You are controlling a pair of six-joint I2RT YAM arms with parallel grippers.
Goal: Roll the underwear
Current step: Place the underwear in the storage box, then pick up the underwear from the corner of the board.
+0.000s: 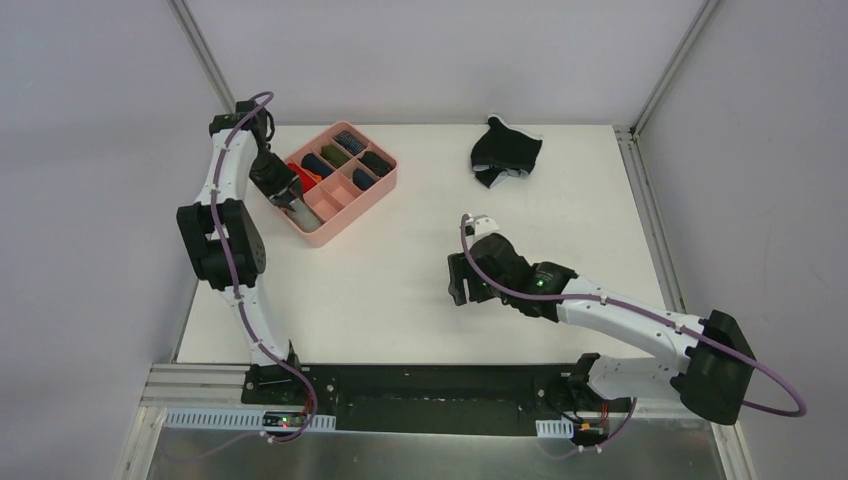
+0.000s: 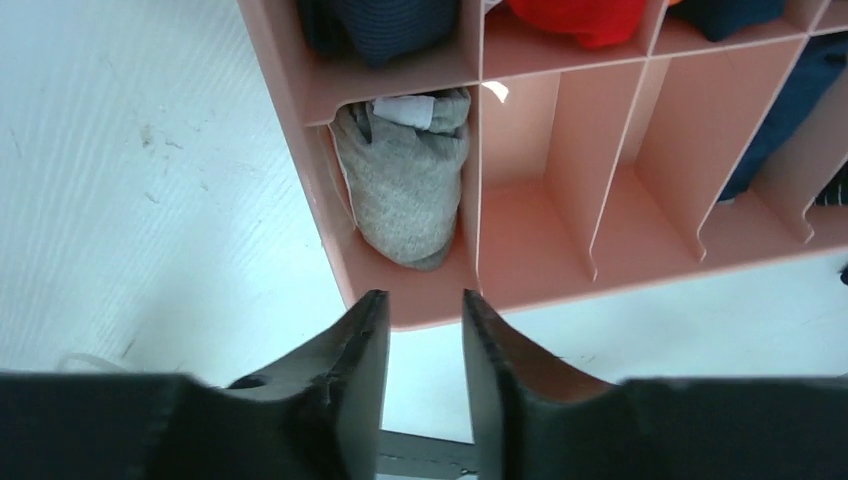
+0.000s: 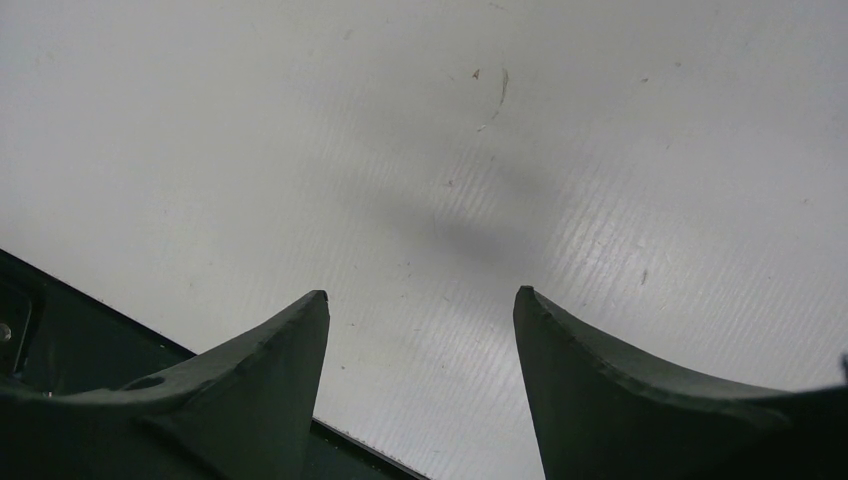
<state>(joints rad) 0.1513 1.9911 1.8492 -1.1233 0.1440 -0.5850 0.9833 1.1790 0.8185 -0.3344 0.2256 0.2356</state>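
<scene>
Nesting grey underwear (image 2: 405, 190) in tray (image 2: 522, 262)

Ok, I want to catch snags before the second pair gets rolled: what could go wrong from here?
1. The left gripper hovers right at the pink tray's near wall, so a careless move could knock the tray.
2. The grey underwear sits rolled in the corner compartment just beyond it and might unroll if snagged.
3. The black underwear lies crumpled, far from the right gripper, and probably needs flattening first.
</scene>
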